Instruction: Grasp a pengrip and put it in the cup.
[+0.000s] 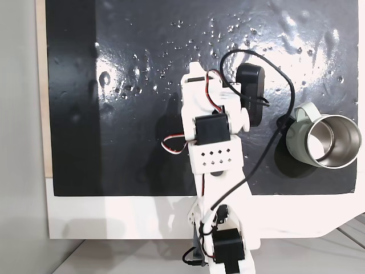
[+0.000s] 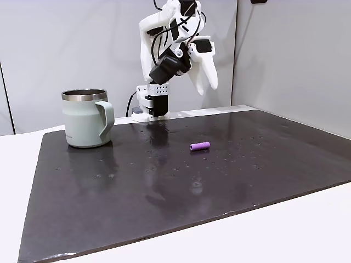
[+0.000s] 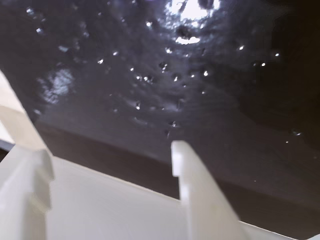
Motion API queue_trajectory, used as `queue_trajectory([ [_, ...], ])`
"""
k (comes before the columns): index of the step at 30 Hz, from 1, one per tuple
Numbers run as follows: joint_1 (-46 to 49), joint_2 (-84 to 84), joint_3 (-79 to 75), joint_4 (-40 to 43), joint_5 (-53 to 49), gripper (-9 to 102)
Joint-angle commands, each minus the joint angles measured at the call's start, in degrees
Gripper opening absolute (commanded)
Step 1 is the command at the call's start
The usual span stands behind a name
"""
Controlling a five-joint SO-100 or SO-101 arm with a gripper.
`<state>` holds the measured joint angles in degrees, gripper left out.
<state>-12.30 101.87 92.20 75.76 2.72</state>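
purple pengrip (image 2: 199, 146) lies mid-mat, right of the sage mug (image 2: 86, 119) at far left in a fixed view; gripper (image 3: 110, 155) raised above the black mat (image 2: 164, 186), jaws apart, empty

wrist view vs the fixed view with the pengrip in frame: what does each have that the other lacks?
Wrist view: the tool close up, its fingers apart with nothing between them. Fixed view: the pengrip lying on the mat, the cup upright well to its left, and the raised arm. Both: the black mat, speckled with glints.
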Motion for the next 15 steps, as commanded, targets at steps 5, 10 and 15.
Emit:
queue_trajectory([
  [5, 3.69, -13.97, -15.91, 7.21, 1.41, 22],
  [10, 6.06, -18.02, -17.23, 7.21, 2.11, 22],
  [15, 7.12, -21.09, -17.58, 5.45, 1.93, 22],
])
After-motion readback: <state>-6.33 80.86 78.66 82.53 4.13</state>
